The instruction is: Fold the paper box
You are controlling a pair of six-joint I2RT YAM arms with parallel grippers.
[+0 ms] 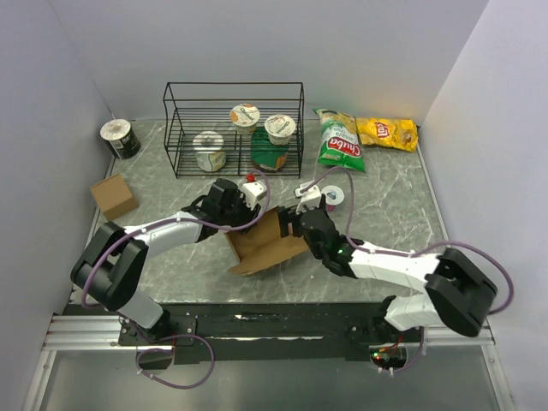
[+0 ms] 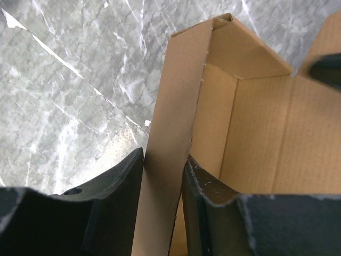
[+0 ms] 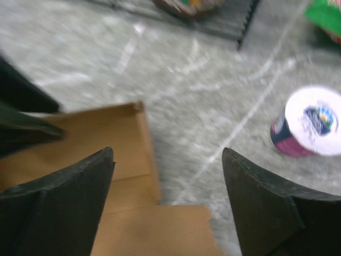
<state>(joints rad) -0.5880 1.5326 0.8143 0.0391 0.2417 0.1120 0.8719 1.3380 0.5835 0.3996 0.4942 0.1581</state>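
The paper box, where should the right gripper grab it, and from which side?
Likely the thin raised wall at the right edge of the paper box, opposite the panel the left gripper pinches. Come down from above with the open right gripper, one finger either side; its edge faces up.

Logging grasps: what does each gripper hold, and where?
The left gripper pinches the paper box by one side panel; the right gripper is open, holding nothing.

My left arm [image 1: 163, 231] reaches from the near edge toward the middle of the surface [image 1: 385, 188]. I see the left tool [image 2: 164, 160] pinching one wall of the paper box [image 2: 256, 122] between its fingers [image 2: 106, 202]. My right arm [image 1: 385, 261] stretches in from the opposite side, and the right tool [image 3: 168, 154] has its jaws spread wide apart.
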